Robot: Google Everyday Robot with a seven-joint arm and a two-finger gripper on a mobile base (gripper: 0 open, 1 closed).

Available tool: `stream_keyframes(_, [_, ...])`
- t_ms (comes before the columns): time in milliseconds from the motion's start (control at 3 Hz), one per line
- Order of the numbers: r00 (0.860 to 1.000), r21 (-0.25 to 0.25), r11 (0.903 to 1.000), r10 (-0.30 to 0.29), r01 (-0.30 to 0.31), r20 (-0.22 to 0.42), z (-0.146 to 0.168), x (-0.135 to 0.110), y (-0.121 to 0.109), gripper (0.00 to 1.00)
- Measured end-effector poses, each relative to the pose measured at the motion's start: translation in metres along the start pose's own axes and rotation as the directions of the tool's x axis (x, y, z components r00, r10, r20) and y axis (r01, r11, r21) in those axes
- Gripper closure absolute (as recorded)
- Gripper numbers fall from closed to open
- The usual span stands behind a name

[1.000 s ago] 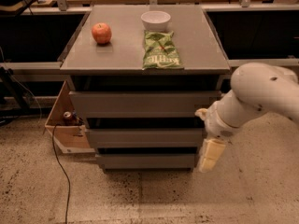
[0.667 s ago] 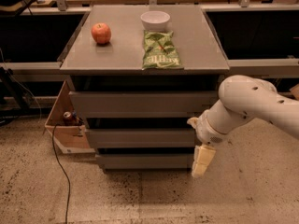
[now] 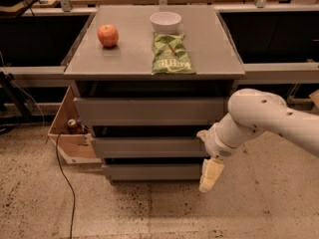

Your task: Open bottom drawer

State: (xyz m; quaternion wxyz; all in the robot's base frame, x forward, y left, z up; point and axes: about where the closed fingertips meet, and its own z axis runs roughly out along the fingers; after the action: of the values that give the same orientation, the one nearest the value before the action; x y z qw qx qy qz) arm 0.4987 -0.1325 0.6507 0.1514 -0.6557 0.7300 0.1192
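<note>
The grey cabinet point(image 3: 149, 111) has three drawers. The bottom drawer point(image 3: 149, 172) is the lowest and narrowest, with a plain flat grey front, just above the floor. My gripper point(image 3: 210, 176) hangs down from the white arm point(image 3: 259, 118) in front of the right end of the bottom drawer's front. It points at the floor. Whether it touches the drawer front I cannot tell.
On the cabinet top lie a red apple point(image 3: 107, 35), a white bowl point(image 3: 165, 21) and a green chip bag point(image 3: 171, 54). A cardboard box point(image 3: 70, 133) stands left of the cabinet, with a black cable point(image 3: 64, 183) on the speckled floor. Dark shelving runs behind.
The arm has swung left and the gripper has moved left, to the right end of the bottom drawer. The drawers have not visibly moved.
</note>
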Motion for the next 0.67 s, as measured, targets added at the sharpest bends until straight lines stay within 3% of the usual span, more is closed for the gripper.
stream_keyframes(667, [0.999, -0.021, 0.9997, 0.01, -0.01, 0.045, 0.098, 0.0, -0.02, 0.0])
